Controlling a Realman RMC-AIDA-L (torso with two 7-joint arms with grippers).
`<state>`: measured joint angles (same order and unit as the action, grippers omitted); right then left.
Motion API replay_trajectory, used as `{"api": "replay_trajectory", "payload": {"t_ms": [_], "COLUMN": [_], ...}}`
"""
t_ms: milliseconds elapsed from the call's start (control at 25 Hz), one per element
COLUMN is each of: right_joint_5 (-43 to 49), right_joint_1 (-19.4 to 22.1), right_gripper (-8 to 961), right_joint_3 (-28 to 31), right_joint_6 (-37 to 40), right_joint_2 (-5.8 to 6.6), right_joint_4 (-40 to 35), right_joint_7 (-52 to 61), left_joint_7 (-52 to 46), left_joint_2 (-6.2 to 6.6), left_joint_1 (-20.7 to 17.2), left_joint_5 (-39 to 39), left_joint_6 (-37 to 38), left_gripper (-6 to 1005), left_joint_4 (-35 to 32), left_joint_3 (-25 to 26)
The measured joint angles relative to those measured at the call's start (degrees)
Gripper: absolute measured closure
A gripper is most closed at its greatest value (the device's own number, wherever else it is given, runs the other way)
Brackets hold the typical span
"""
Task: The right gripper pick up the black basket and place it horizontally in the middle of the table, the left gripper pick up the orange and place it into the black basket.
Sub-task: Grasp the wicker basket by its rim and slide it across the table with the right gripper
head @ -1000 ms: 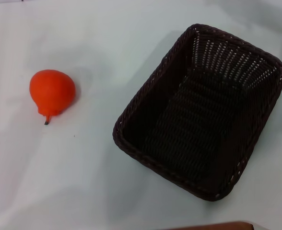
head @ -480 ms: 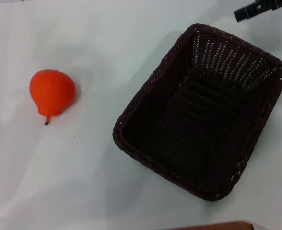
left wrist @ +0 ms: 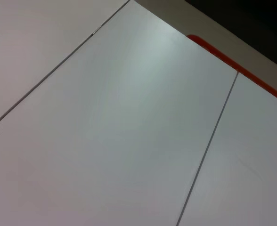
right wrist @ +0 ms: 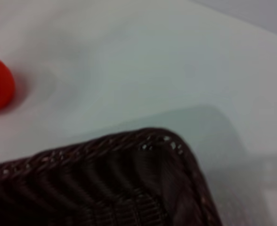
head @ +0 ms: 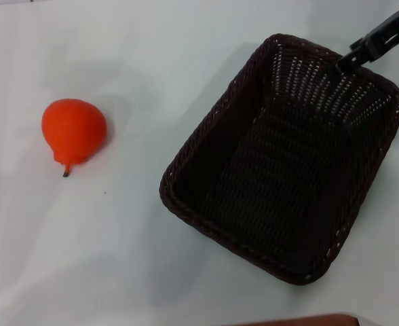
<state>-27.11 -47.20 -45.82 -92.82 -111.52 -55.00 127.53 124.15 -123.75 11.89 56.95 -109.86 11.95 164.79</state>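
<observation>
Right gripper (head: 342, 66), its grasp impossible to judge, reaches the black basket's (head: 281, 163) far-right rim; nothing is done yet.
Basket lies skewed toward the table's (head: 152, 272) right edge, the orange (head: 72, 132) near the left; left gripper is unseen.

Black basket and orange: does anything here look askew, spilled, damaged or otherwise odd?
Nothing looks damaged or spilled. The black basket sits upright and empty on the table, but skewed diagonally rather than horizontal. The orange lies on its side, apart from it on the robot's left. The right gripper is above the basket's far rim, not touching it.
</observation>
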Motion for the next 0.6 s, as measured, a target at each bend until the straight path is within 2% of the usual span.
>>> {"api": "replay_trajectory", "payload": {"t_ms": [40,280,600], "right_joint_5": [0.0,0.1,-0.4], "right_joint_1": [0.0,0.0,0.1], "right_gripper": [21,212,478], "right_joint_3": [-0.9,-5.4,-5.1], "right_joint_6": [1.2,8.6,8.4], "right_joint_2": [-0.10,-0.59,-0.47], "right_joint_4": [1.0,7.3,7.9], "right_joint_7": [-0.1,-1.7,-3.0], "left_joint_7": [0.0,0.0,0.0], "left_joint_2": [0.00,0.00,0.00], "left_joint_1": [0.0,0.1,0.6], "left_joint_5": [0.0,0.0,0.0], "left_joint_6": [0.0,0.0,1.2], "left_gripper": [137,137,137], "left_joint_4": [0.0,0.0,0.0], "left_joint_3": [0.0,0.0,0.0]}}
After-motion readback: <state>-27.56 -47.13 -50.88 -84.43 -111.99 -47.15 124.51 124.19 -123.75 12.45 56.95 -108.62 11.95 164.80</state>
